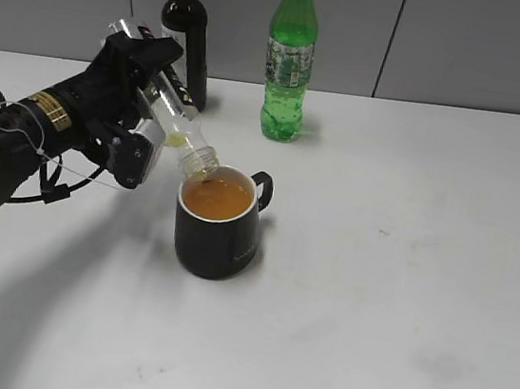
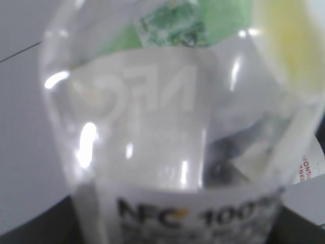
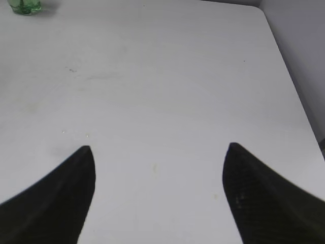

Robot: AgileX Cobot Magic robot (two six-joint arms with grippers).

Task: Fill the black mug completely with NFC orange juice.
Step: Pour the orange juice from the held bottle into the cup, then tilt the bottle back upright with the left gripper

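The mug [image 1: 216, 237] is seen on the white table [image 1: 400, 299] a little left of centre, its handle turned to about 2 o'clock. It is filled with orange juice [image 1: 217, 199] almost to the rim.

The juice bottle [image 1: 178, 121] is held by the left gripper [image 1: 141, 116], whose jaws are clamped on its body. The bottle is tipped steeply, neck down toward 4 o'clock, and its open mouth [image 1: 200, 163] is placed just over the mug's rim at 10 o'clock. The bottle looks nearly drained; only a faint yellowish trace is visible inside. In the left wrist view the clear bottle [image 2: 177, 127] fills the frame, with "NFC" printed on its label [image 2: 193, 216].

A dark wine bottle [image 1: 187, 31] and a green bottle [image 1: 289, 64] are stood at the table's far edge, at about 11 and 1 o'clock from the mug, well apart from it.

The right gripper [image 3: 157, 193] is held spread wide above bare table, with nothing between its fingers [image 3: 61, 198].
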